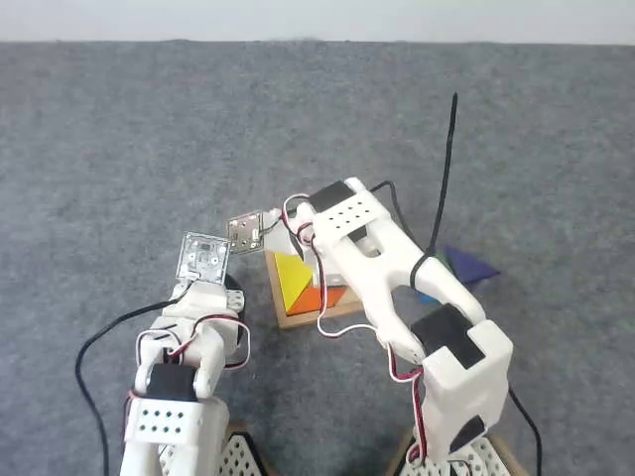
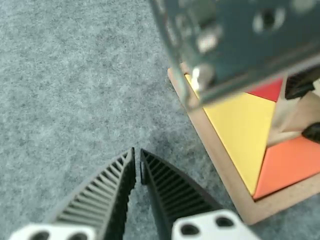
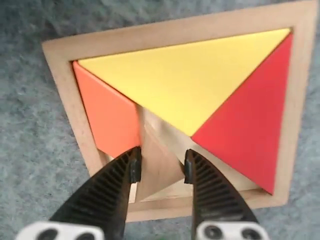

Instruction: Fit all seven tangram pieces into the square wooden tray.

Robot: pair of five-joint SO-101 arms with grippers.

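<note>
Closest up is the left claw. Its two black toothed fingers are almost pressed together, with just a thin crack between them, and they hold nothing. It hangs low over the grey carpet, just beside the square wooden tray and not touching it.

The right claw is over the tray. Its fingers are a little way apart and they pinch a pale wood piece, one finger on each side. The piece is tilted and sits at the tray's open part, next to the pieces that are already in.

Three pieces lie flat in the tray. A big yellow triangle runs along one side. A red triangle touches it on one edge, and an orange piece touches it on another.

From above, the fuzzy grey carpet covers the whole table top. At the far end it meets a plain white wall. The left arm and the right arm are both white and stand side by side at the near edge. The tray sits between them, partly under the right arm. A purple triangle lies on the carpet on the other side of the right arm, outside the tray. A thin black cable sticks up from the right arm.
</note>
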